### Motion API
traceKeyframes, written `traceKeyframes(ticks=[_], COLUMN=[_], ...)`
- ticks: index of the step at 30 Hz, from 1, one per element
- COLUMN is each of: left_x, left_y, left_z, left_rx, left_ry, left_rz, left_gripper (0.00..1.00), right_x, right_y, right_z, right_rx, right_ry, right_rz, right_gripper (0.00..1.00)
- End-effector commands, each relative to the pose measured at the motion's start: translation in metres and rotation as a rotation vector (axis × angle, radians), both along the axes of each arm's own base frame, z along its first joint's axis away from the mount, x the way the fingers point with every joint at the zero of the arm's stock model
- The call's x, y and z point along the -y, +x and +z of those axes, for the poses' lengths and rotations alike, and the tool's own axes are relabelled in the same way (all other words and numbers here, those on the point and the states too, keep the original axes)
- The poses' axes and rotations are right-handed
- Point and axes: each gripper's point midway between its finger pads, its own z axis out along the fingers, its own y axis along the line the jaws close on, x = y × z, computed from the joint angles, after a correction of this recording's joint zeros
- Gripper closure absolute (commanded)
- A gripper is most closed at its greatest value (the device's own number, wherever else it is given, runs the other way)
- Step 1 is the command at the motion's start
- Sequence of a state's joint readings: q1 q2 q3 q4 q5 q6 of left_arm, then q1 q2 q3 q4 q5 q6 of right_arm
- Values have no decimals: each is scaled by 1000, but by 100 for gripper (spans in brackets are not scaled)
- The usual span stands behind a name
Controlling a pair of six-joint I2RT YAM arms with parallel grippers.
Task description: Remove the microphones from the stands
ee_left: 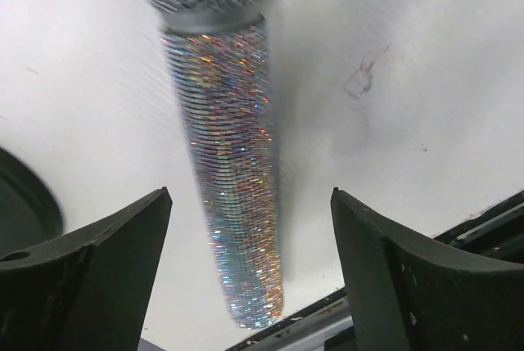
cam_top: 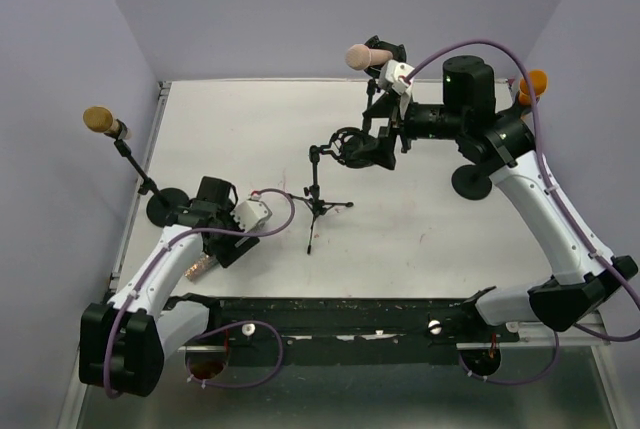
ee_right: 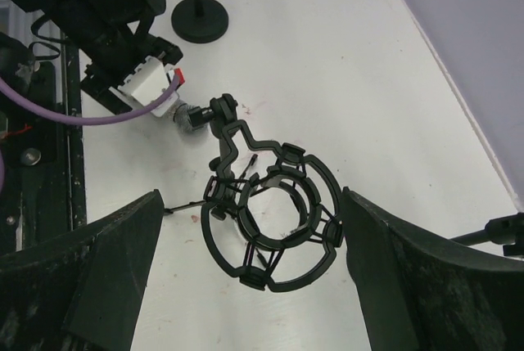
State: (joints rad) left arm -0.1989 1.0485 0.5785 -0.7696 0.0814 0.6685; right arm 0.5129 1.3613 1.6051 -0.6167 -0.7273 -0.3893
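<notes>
Black shock mount (ee_right: 286, 155) on the small tripod stand (cam_top: 318, 204) at mid-table is empty. The right wrist view looks straight through its rings to the table (cam_top: 240, 129). The right gripper (ee_right: 251, 200) hangs over the mount, jaws wide, one finger to each side. No contact can be made out.

The mic (ee_left: 233, 204), glitter-wrapped with a mesh head, lies at the left front of the table, well apart from the stand. The left gripper (ee_left: 250, 200) hovers over it, jaws wide, with the mic body running between the fingers and a clear gap on both sides. The mic reads streaked in the left wrist view, so I cannot tell whether it is fully settled on the surface.

Assessment: extraction appears done, and the step in hand is the set-down and let-go on the left side. The next move calls for the left arm to lift straight away without brushing the mic, which is round and likely to roll. The right arm must back off the mount without snagging its rings or tipping the light tripod.
</notes>
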Motion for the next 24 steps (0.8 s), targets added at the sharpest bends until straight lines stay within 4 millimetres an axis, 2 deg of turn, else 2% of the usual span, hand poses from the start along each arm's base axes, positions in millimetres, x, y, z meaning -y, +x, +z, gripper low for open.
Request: traceKeyframes(ticks=[1, 4, 7, 11, 15, 19, 24], left_x=[39, 65, 98, 140, 161, 167, 176], left_y=[17, 27, 39, 42, 44, 53, 48], left_z=[57, 88, 134, 186, 207, 213, 228], left_rx=[97, 141, 221, 352, 402, 368, 361], left_ry=[-172, -296, -478, -704, -814, -846, -930], left_rz=[-123, -142, -181, -289, -316, -219, -193], left_gripper=[13, 13, 15, 15, 16, 17, 17], right_x=[-6, -18, -31, -47, -61, -69, -76], right_y=[-8, -8, -11, -11, -7, 1, 6], right_z=[5, 1, 0, -12, -20, -31, -46], right_rx=[20, 16, 56, 123, 127, 117, 100], right_ry=[-36, -69, -113, -185, -213, -229, -267], right_rz=[95, 154, 208, 251, 255, 231, 228], right_gripper=[5, 7, 8, 8, 10, 16, 24])
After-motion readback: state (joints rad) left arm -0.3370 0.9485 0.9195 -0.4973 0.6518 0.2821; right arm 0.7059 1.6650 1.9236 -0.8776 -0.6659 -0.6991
